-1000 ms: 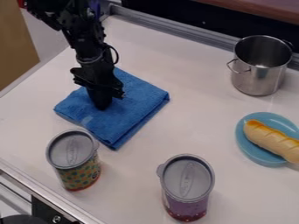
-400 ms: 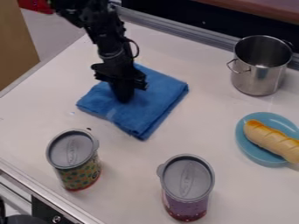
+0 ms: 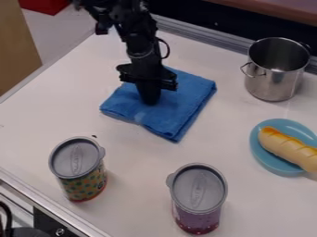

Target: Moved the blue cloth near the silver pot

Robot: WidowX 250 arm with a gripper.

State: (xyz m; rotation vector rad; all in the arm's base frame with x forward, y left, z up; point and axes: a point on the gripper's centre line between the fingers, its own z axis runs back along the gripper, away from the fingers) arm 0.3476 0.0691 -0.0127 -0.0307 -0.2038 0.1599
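Near the middle of the white tabletop [image 3: 55,115], the folded blue cloth [image 3: 182,99] is lying flat with the black gripper [image 3: 150,101] pointing down onto it. Pretty sure this is the sliding step: drag the cloth over to the silver pot [image 3: 272,85]. Can't tell if the gripper is open or closed, so I won't swear it's got a real pinch on the fabric and isn't just pressing on it.

Compared with the first frame, cloth and gripper have both shifted right and a bit toward the back. The cloth's lower corner used to sit right by the can with the dotted pattern [image 3: 85,185]; now there's a decent gap. Pot, purple can [image 3: 198,215] and blue plate [image 3: 263,156] with the bread loaf [image 3: 288,149] haven't budged.

There's still some bare table between cloth and pot, so I'd say next is more of the same: keep going right, stay low, stop just before the cloth's edge bumps the pot, then let go and lift straight up. Main risk imo is the cloth bunching or slipping.
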